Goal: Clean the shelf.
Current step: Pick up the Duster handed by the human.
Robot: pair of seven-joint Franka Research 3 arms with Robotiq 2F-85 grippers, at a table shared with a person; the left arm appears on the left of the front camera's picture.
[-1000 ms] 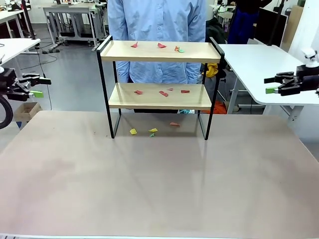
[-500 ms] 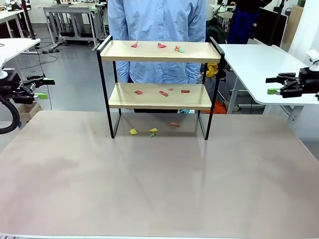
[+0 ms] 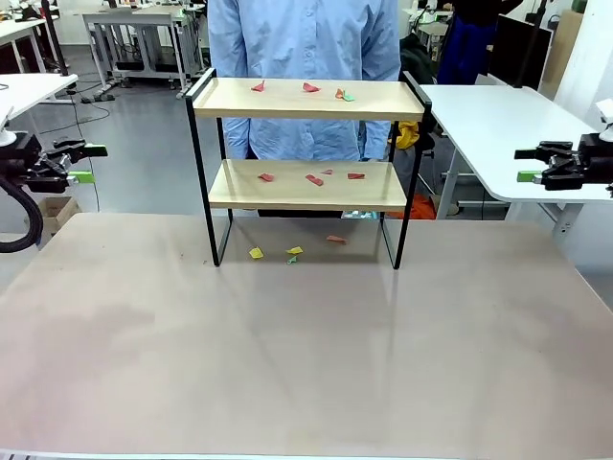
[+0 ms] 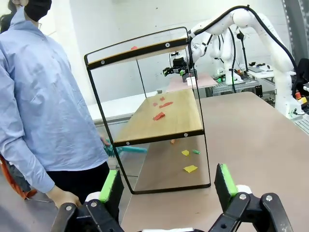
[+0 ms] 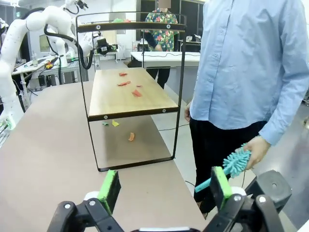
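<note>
The left claw [image 3: 92, 163], black with green pads, was wide open and held nothing. It hung in the air just past the left edge of the big grey-brown table [image 3: 306, 374], near the far left corner.

The right claw [image 3: 522, 165], black with green pads too, was also wide open and empty. It hung past the right edge of the table, near the far right corner, in front of a white side table [image 3: 488, 120].

Both claws were well apart from the small shelf [image 3: 383, 103], which had two light wooden boards and a thin black metal frame. The shelf stood upright on the table, at the middle of the far edge.

Little red paper scraps [image 3: 309, 87] lay on the top board, and one had a green bit beside it. More little red scraps [image 3: 314, 179] lay on the lower board. On the table under the shelf lay small yellow scraps [image 3: 256, 253] and one red scrap [image 3: 334, 239].

A person in a light blue shirt [image 3: 306, 38] stood just behind the far edge, behind the shelf. The person's hand [image 5: 256, 146] hung down low beside the leg and held a fluffy teal duster [image 5: 235, 163].
</note>
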